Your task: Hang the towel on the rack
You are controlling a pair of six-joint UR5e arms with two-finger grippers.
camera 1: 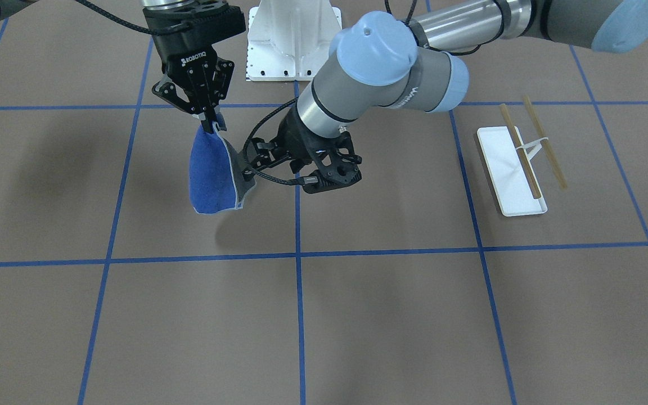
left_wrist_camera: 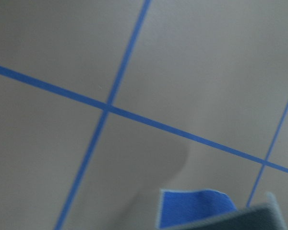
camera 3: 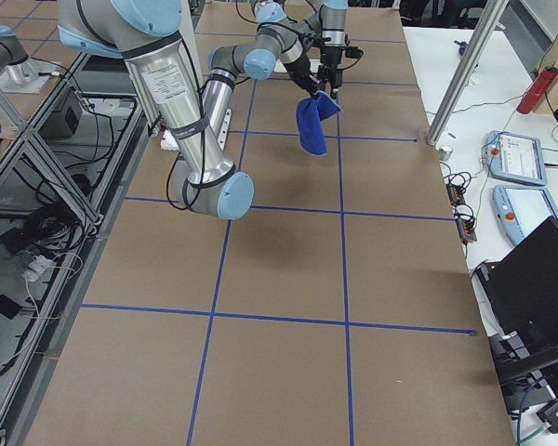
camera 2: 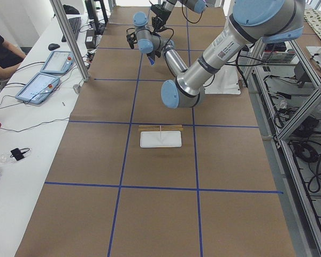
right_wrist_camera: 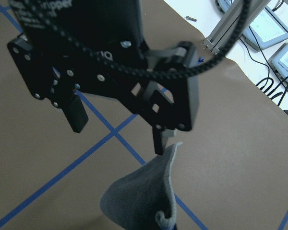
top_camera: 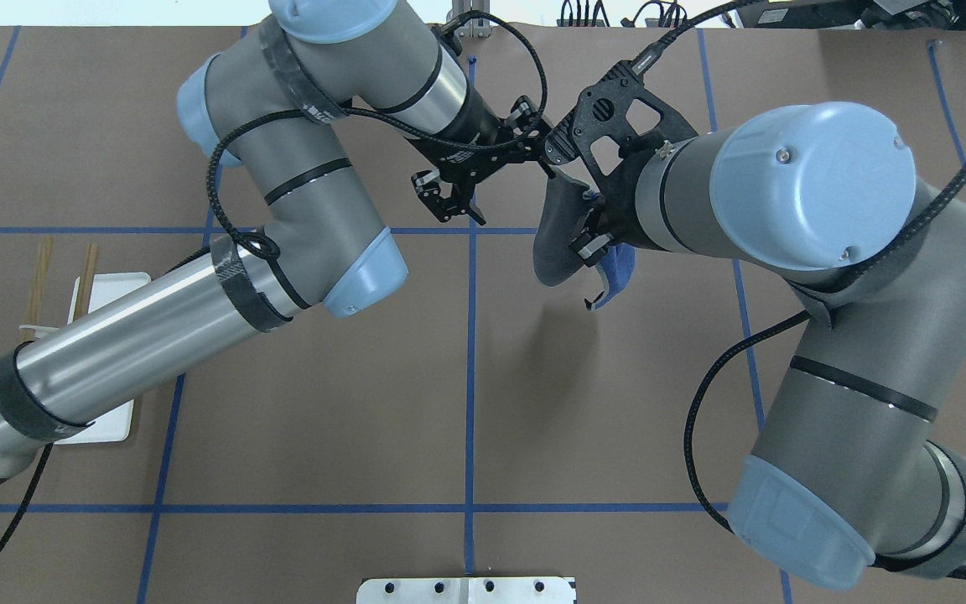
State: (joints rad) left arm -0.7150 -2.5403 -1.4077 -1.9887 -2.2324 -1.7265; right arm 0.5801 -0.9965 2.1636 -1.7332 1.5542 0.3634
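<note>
The towel [camera 1: 211, 174] hangs in the air, blue face to the front view and grey face [top_camera: 558, 239] to the overhead view. My right gripper [camera 1: 210, 119] is shut on its top corner. My left gripper [camera 1: 248, 169] is level with the towel's grey side edge. The right wrist view shows this left gripper [right_wrist_camera: 117, 136] open, with one fingertip [right_wrist_camera: 158, 141] at the towel's [right_wrist_camera: 144, 201] upper corner. The rack [camera 1: 512, 169] stands apart on the table, its two wooden bars [camera 1: 521, 152] bare. It is partly hidden under my left arm in the overhead view [top_camera: 106, 285].
The white robot pedestal [camera 1: 293, 39] is bolted at the table's robot side. Blue tape lines [camera 1: 298, 253] grid the brown table. A seated operator [camera 2: 0, 53] and tablets [camera 2: 40, 85] are at a side bench behind a metal post [camera 2: 69, 37].
</note>
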